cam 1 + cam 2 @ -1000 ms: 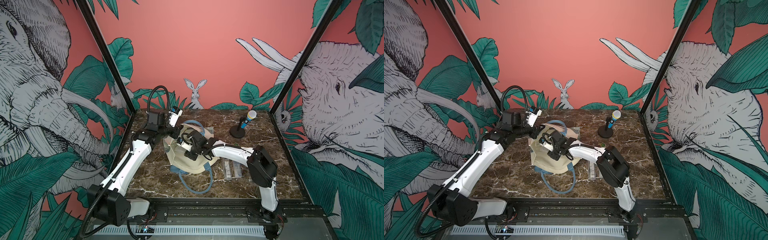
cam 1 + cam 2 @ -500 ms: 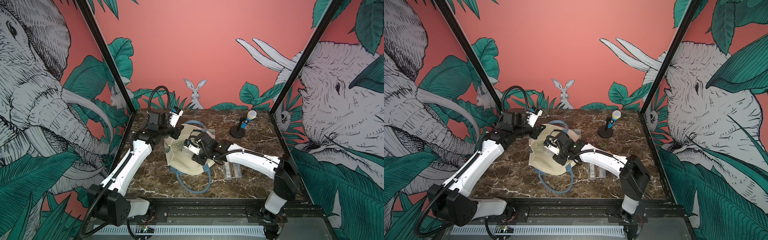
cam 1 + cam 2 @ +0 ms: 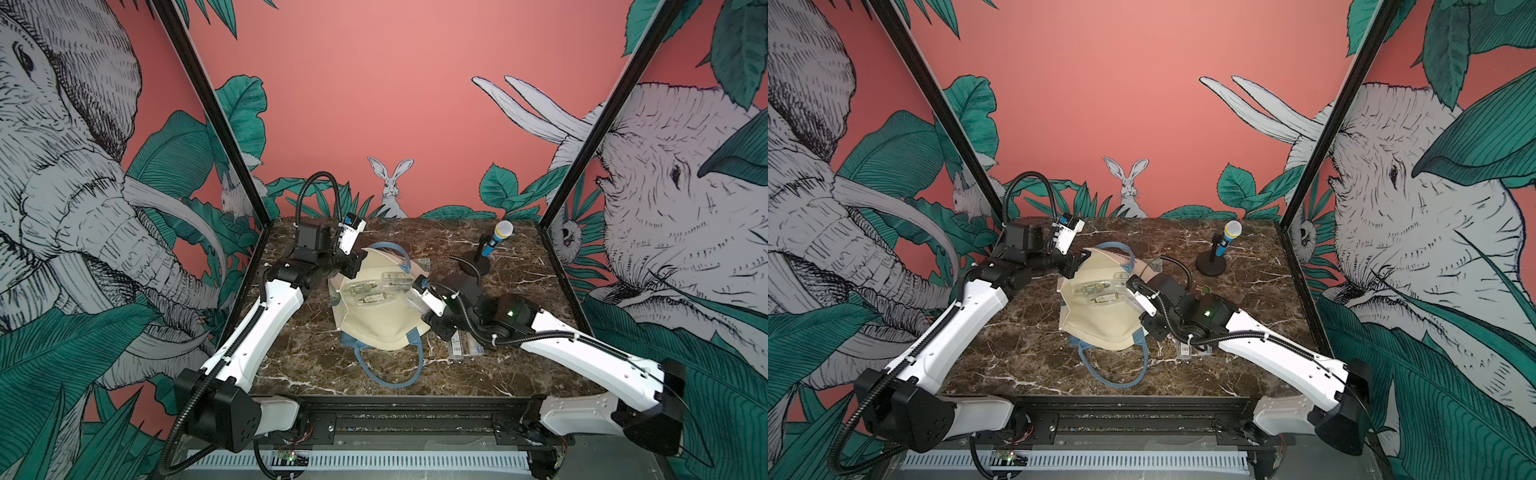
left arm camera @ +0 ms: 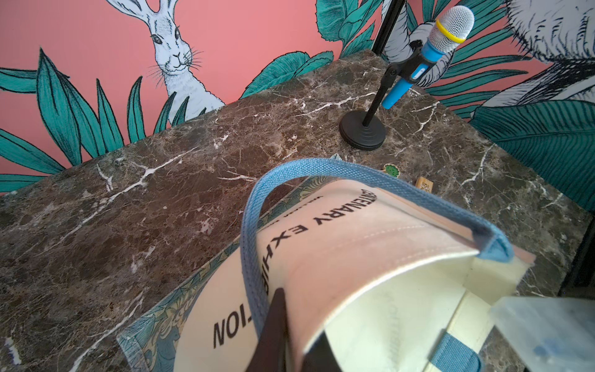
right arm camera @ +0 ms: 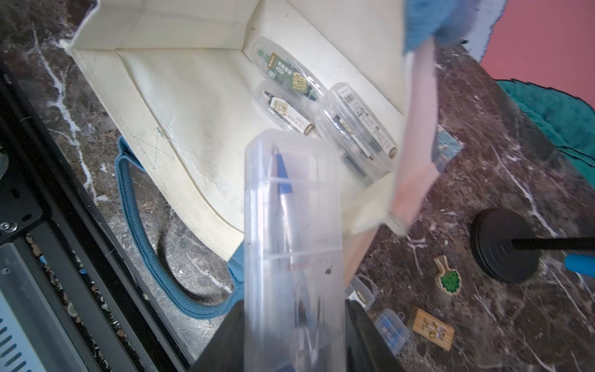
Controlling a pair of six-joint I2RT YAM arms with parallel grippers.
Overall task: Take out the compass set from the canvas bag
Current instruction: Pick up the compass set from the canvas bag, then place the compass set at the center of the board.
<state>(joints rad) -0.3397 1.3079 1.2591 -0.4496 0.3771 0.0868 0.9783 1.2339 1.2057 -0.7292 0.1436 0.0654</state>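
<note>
The compass set (image 5: 291,225), a clear case with a blue piece inside, is gripped by the right end effector (image 5: 294,309) and held at the right side of the open mouth of the bag (image 3: 382,328). The bag is stood upright in the middle of the desk (image 3: 316,361). Its upper rim is pinched by the closed left end effector (image 4: 294,338) beside a strap. Three clear packs (image 5: 357,128) are seen inside. A microphone (image 3: 496,237) is stood near the far right corner.

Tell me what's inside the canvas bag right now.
Three clear cases lie inside the canvas bag. The right gripper holds the compass set over its mouth, hiding the lining behind it.
</note>
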